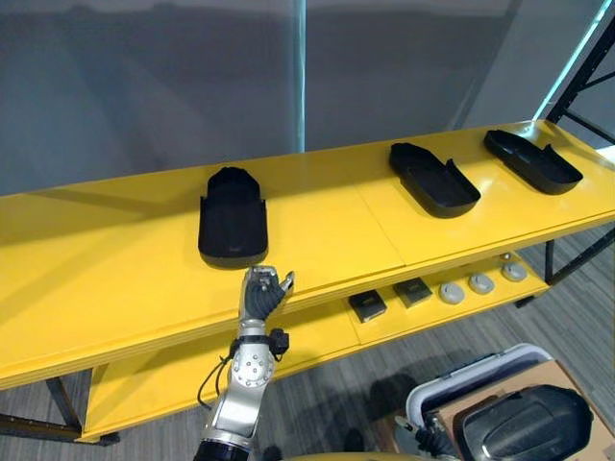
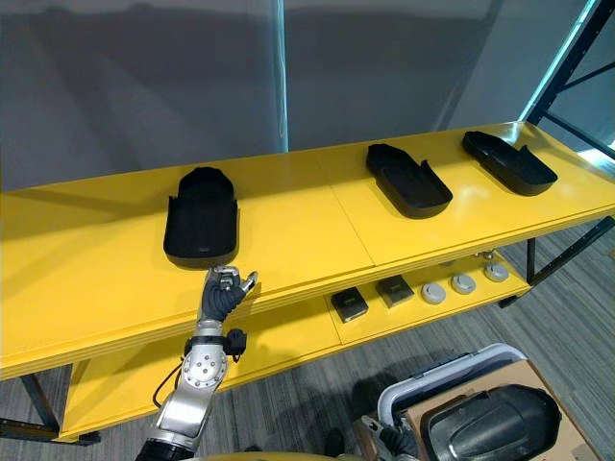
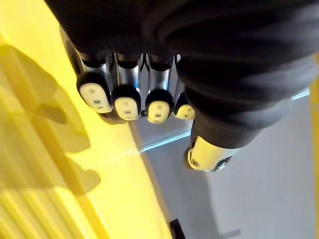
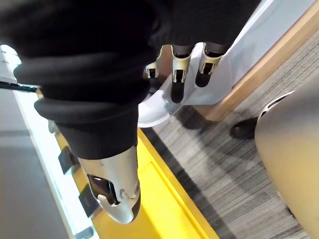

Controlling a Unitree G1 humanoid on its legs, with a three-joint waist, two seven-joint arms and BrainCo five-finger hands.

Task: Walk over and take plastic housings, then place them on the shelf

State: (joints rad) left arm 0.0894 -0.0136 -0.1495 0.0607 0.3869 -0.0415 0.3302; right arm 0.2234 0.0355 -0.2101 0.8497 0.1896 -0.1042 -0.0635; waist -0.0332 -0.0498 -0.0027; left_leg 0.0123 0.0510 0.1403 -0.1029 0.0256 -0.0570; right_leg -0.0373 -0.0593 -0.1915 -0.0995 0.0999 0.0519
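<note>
Three black plastic housings lie on the top board of the yellow shelf [image 1: 115, 279]: one at the left [image 1: 232, 219], one right of the middle [image 1: 434, 179] and one at the far right [image 1: 533, 160]. My left hand [image 1: 261, 294] is at the shelf's front edge, just in front of the left housing and apart from it. Its fingers [image 3: 127, 102] are curled and hold nothing. Low at the right, another black housing [image 1: 524, 423] rests on a cardboard box beside a white tub [image 1: 471, 373]. My right hand [image 4: 179, 64] hangs by the tub's rim with relaxed fingers and holds nothing.
On the lower yellow board lie two small black boxes [image 1: 367, 305] [image 1: 413, 292] and three round grey discs [image 1: 480, 283]. A cardboard box [image 1: 577, 384] stands beside the tub. Black shelf posts [image 1: 586, 72] rise at the far right. Grey carpet floor lies below.
</note>
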